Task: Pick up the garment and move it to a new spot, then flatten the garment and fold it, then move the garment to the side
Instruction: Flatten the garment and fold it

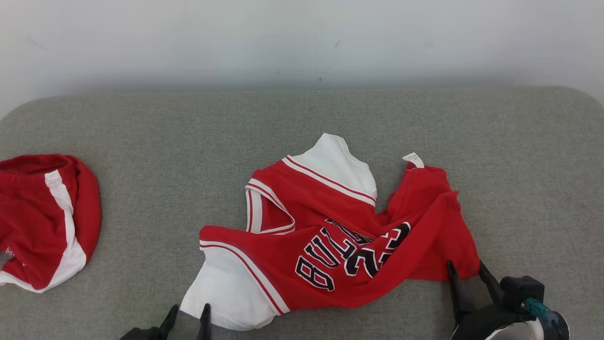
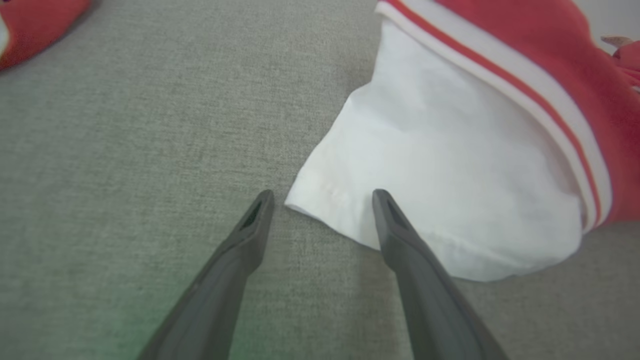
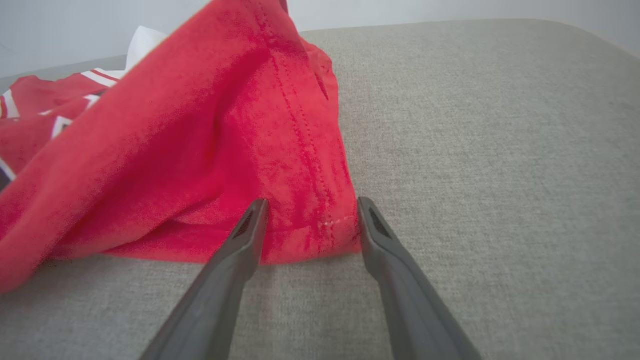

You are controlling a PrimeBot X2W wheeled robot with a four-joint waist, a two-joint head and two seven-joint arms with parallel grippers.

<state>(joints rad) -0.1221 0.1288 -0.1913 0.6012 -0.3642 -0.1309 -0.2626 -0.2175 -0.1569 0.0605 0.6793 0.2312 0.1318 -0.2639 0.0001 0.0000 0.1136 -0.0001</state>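
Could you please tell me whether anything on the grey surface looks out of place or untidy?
The red jersey at the centre of the surface lies crumpled: its body is twisted, bunching the lettering, and its white label sticks out at the far edge. Nothing looks torn or spilled.

One jersey [image 1: 330, 245], one other red garment [image 1: 42, 222], two claws [image 1: 190, 308] [image 1: 465, 264].

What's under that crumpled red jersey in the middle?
The red jersey lies on the grey padded surface, visible all around it. Anything beneath its bunched folds is covered and cannot be seen.
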